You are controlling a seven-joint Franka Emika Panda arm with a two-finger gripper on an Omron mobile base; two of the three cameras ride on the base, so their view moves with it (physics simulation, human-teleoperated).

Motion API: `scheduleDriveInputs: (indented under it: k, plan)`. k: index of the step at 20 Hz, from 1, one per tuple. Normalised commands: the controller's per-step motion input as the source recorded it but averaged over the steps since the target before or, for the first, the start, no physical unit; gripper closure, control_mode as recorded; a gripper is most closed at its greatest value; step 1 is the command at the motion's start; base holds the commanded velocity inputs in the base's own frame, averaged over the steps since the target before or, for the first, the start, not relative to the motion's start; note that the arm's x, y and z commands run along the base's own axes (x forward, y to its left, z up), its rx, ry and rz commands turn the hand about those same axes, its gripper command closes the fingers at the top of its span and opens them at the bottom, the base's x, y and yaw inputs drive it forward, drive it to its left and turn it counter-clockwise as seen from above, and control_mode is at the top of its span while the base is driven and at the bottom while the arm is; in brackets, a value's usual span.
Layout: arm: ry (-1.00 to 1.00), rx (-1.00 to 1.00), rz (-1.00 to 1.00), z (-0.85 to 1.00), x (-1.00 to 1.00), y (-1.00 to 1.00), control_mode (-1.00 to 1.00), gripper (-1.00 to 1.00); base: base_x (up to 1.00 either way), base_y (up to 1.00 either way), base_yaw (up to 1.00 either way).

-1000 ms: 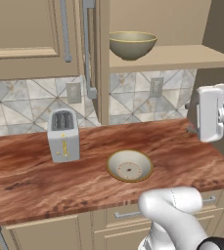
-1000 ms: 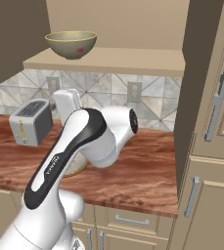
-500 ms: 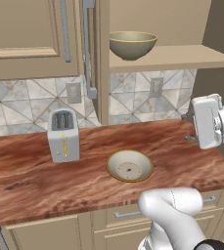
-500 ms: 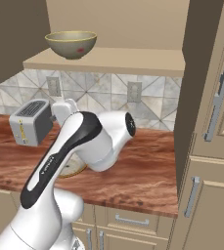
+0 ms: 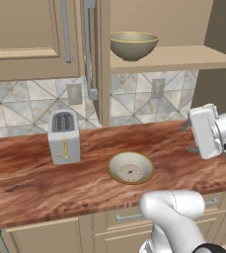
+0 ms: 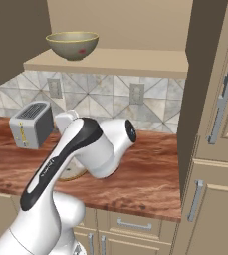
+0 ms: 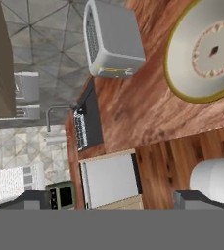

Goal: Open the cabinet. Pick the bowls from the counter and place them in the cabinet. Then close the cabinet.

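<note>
Cream-lined shallow bowl (image 6: pixel 71 171) sits half hidden behind the arm; pincer (image 5: pixel 189 137) wide open, empty

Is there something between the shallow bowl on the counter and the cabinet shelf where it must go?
Nothing visible blocks it. The cabinet door is open, and the shelf has free room beside the deep bowl. The shallow bowl lies alone on the counter; the toaster stands off to the side.

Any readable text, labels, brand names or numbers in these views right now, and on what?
None readable.
Toaster: small yellow marks on its front, too small to read.
Shallow bowl: a centre mark and dotted ring, decoration, no letters.
Deep bowl on the cabinet shelf: a red spot, no text.
</note>
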Motion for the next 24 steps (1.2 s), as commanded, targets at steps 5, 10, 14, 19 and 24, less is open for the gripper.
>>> scheduleDriveInputs:
  k: [5, 10, 14, 19, 24]
  plan:
    - [0.06, 0.00, 0.00, -0.29, 0.00, 0.00, -1.00, -1.00, 0.00, 0.00, 0.00]
    - [0.04, 0.00, 0.00, -0.33, 0.00, 0.00, -1.00, -1.00, 0.00, 0.00, 0.00]
    - [0.03, 0.00, 0.00, -0.37, 0.00, -0.03, -1.00, -1.00, 0.00, 0.00, 0.00]
    - [0.00, 0.00, 0.00, -0.35, 0.00, -0.08, -1.00, -1.00, 0.00, 0.00, 0.00]
    - [0.00, 0.00, 0.01, -0.33, 0.00, -0.06, -1.00, -1.00, 0.00, 0.00, 0.00]
